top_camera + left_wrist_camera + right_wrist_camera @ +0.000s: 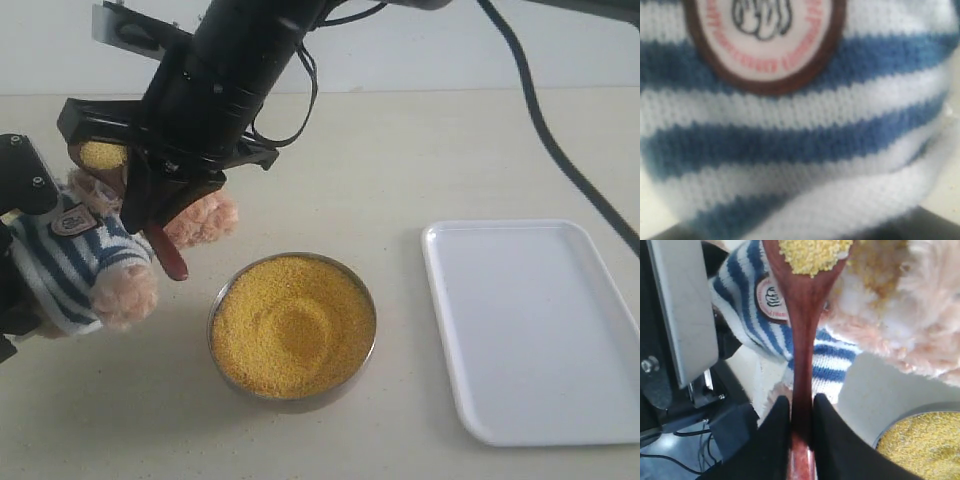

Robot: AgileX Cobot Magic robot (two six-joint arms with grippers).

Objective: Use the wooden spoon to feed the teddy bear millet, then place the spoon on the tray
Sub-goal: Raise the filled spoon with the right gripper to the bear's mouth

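Note:
The teddy bear (75, 255) in its striped shirt is at the far left, with my left gripper (15, 240) shut on its body. The shirt and badge (765, 30) fill the left wrist view. My right gripper (150, 215) has reached across and is shut on the handle of the wooden spoon (170, 252). The spoon's bowl, heaped with millet (102, 155), is up at the bear's face, which the gripper mostly hides. In the right wrist view the fingers (777, 420) pinch the spoon (802, 320) beside the fur (900, 305). More millet (292, 322) fills the metal bowl (371, 322). The white tray (535, 330) lies at the right.
The right arm's black body and cables (540, 120) stretch diagonally over the table's back. The metal bowl stands just right of the bear's paw (125, 292). The left arm's grey plate (682, 310) sits close beside the spoon.

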